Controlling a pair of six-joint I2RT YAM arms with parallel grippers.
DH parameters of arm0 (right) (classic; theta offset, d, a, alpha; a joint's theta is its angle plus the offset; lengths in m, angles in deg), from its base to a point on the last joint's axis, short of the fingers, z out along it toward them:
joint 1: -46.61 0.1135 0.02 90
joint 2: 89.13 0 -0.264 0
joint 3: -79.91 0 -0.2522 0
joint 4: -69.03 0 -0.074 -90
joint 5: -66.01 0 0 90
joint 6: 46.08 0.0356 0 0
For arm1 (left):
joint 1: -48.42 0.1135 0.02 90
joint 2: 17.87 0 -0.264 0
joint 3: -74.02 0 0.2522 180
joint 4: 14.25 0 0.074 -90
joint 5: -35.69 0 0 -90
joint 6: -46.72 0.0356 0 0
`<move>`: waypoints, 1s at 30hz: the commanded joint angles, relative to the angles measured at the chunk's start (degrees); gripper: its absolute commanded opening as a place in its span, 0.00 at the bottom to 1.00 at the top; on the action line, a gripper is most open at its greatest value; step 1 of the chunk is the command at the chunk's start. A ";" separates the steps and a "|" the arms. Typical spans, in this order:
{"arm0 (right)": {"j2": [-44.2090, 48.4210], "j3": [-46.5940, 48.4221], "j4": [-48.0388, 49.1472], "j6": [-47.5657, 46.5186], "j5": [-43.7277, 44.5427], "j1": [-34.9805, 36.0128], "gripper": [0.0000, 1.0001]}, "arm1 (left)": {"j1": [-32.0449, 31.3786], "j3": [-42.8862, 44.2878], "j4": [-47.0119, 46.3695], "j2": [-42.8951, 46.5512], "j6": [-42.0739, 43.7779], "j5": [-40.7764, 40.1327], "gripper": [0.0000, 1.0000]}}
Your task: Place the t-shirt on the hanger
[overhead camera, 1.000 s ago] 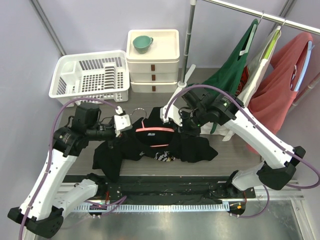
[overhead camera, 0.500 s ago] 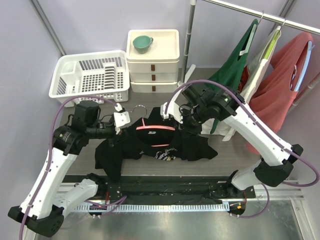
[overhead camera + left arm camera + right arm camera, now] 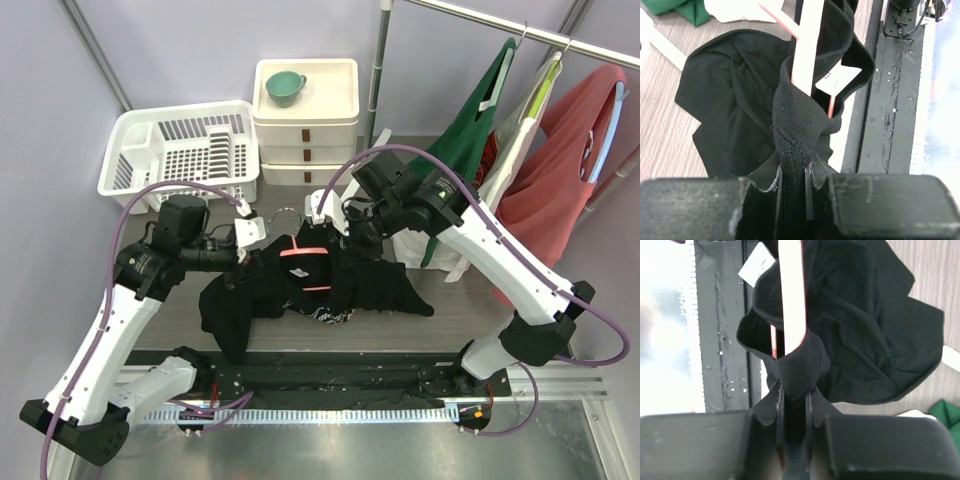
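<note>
The black t-shirt (image 3: 300, 285) hangs bunched between my two grippers above the table, its lower part resting on the wood. The pink hanger (image 3: 305, 251) sits inside its neck, metal hook (image 3: 283, 213) poking out behind. My left gripper (image 3: 247, 252) is shut on the collar's left side; in the left wrist view the collar band (image 3: 795, 135) runs into the jaws beside the pink bar (image 3: 807, 42). My right gripper (image 3: 345, 243) is shut on the collar's right side; in the right wrist view the fabric (image 3: 797, 370) wraps the pink bar (image 3: 791, 295).
A white dish rack (image 3: 185, 155) and white drawer unit (image 3: 305, 120) with a teal cup (image 3: 284, 86) stand at the back. A rail (image 3: 520, 35) at the right holds a dark green garment (image 3: 465, 135) and a salmon-red garment (image 3: 560, 165).
Both grippers have moved closer together and slightly back, bunching the shirt's neck narrower around the hanger; the shirt's body has drawn in and lifted a little.
</note>
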 commanded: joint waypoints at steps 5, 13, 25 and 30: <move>4.67 -1.08 7.70 -0.50 2.81 1.22 0.01 | 0.14 2.75 8.77 -0.73 9.09 -5.21 0.33; 10.40 -3.81 8.58 0.91 3.61 -1.33 0.01 | 14.38 1.59 15.77 1.81 18.89 -2.51 0.55; 9.01 -2.15 10.43 4.24 1.85 -1.42 0.01 | 7.11 11.44 2.50 -1.35 2.47 3.22 0.93; 7.16 -0.04 10.69 5.04 0.71 -1.25 0.01 | -3.01 10.22 -7.77 -2.40 -3.96 -5.13 0.91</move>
